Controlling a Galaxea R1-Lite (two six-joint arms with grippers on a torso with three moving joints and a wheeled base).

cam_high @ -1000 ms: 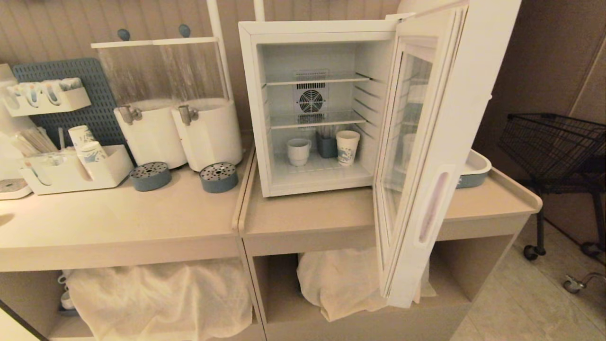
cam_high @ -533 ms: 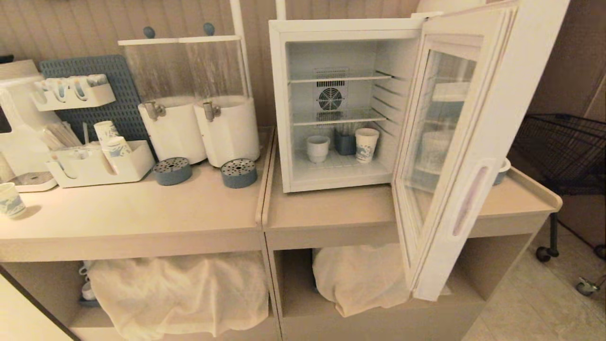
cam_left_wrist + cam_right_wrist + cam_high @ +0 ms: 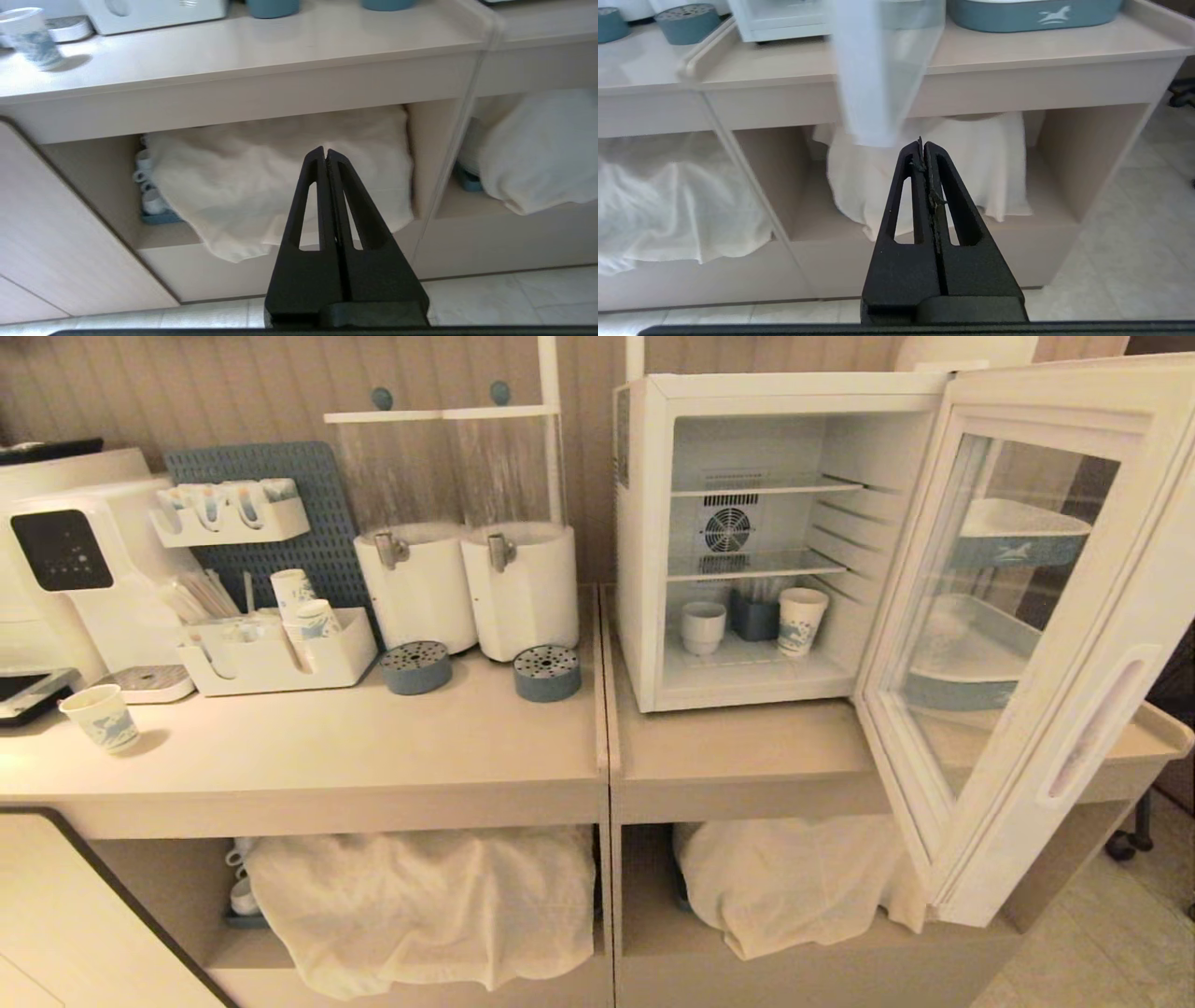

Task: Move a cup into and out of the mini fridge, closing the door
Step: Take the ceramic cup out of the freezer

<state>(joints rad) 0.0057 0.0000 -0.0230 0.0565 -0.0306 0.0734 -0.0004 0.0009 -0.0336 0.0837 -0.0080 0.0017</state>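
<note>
The white mini fridge [image 3: 644, 551] stands on the right counter with its door [image 3: 1102, 644] swung wide open toward me. On the fridge floor sits the small plain white cup [image 3: 702, 626], beside a dark blue holder [image 3: 754, 618] and a blue-printed paper cup [image 3: 802, 621]. Neither arm shows in the head view. My left gripper [image 3: 325, 152] is shut and empty, low in front of the left counter's cloth-covered shelf. My right gripper [image 3: 923, 145] is also shut and empty, just below the bottom edge of the open door [image 3: 878, 74].
Two white dispensers [image 3: 467, 588] and two blue drip cups [image 3: 546, 673] stand on the left counter [image 3: 308, 747], with a cup organiser [image 3: 280, 653], a white machine [image 3: 75, 569] and a loose paper cup [image 3: 101, 717]. Blue-and-white trays [image 3: 1036, 14] sit behind the door. White cloths [image 3: 420, 905] hang over the lower shelves.
The whole head view has shifted: the counter and fridge slid to the right in the picture, bringing the white machine and loose paper cup into view at left. Nothing on the counter itself moved.
</note>
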